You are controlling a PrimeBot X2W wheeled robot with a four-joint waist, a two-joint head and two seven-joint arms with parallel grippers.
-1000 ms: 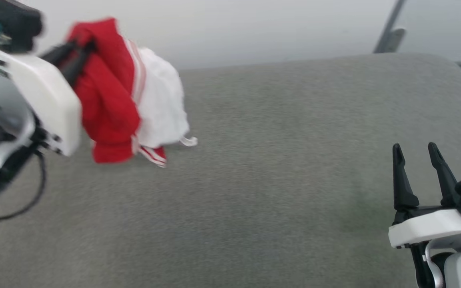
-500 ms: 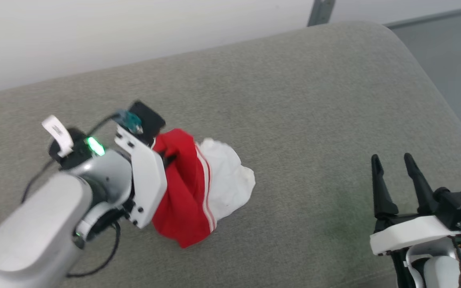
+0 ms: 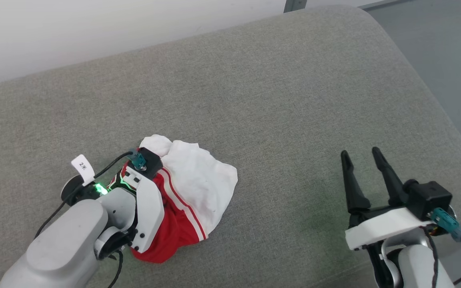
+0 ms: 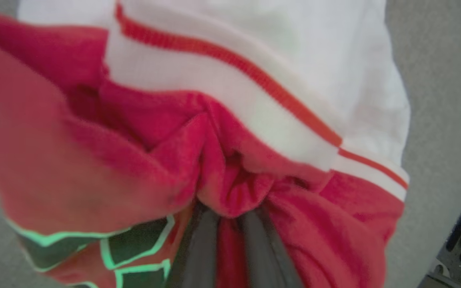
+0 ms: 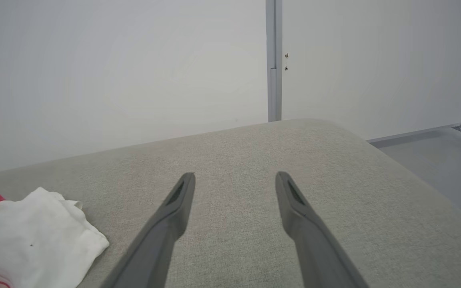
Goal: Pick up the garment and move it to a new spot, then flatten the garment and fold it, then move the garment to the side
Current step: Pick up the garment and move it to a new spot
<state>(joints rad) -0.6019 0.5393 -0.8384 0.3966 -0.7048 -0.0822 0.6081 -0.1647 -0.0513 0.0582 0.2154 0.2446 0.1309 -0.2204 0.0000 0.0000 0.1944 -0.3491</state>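
The garment [image 3: 198, 188] lies in a crumpled lump on the gray cushion [image 3: 294, 100], on the robot's left side and near the front edge. The white part faces away from the robot and to the right. The red part sits nearer the robot, partly under the left arm. The lump looks about as wide as it is long, so I cannot pick out a long side.

The left pincer [image 4: 230, 224] is right in the lump. Its two fingers are clenched on a bunch of red cloth, and the cloth puffs out around the tips. The lump rests on the cushion, so I think the move to a new spot is about done.

The right pincer [image 3: 360, 153] is well apart, off to the right, with its fingers spread wide and nothing in them. From it, the garment lies to the left, white edge first. To spread the garment flat, that arm would likely have to reach left to the white edge.
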